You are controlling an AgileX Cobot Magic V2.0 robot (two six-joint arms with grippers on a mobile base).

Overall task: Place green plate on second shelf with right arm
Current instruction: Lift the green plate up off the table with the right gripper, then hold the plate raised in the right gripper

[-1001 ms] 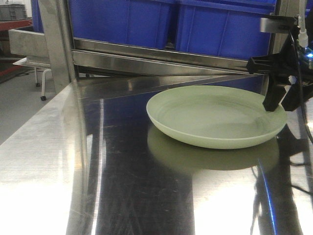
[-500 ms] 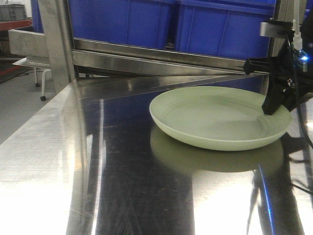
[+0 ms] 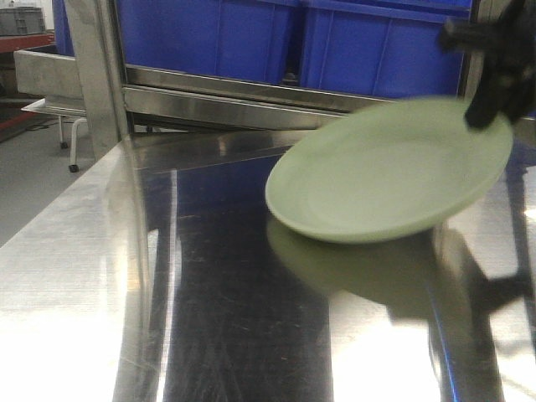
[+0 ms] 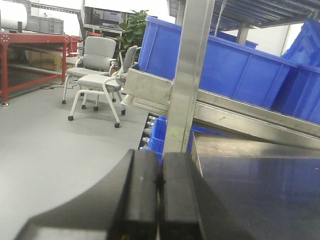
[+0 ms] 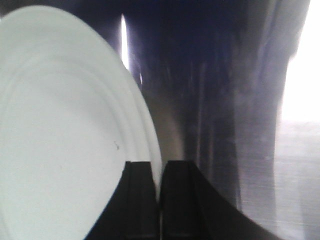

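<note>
The green plate (image 3: 389,172) is lifted and tilted above the steel table, its right rim high and its left edge low, close over the surface. My right gripper (image 3: 484,113) is shut on the plate's right rim. In the right wrist view the plate (image 5: 60,130) looks pale and fills the left side, and its rim runs between the two dark fingers of the right gripper (image 5: 159,172). My left gripper (image 4: 159,177) is shut and empty, off the table's left edge by a steel post.
The steel table (image 3: 209,293) is shiny and reflective. A steel shelf rail (image 3: 276,96) crosses behind the plate, with blue bins (image 3: 335,42) on it. A steel upright post (image 3: 96,75) stands at the left rear. Office chairs (image 4: 97,75) stand on the floor.
The plate lay flat on the table with my right gripper at its right rim. Now the right gripper has risen and the plate is lifted and tilted up on its right side.
</note>
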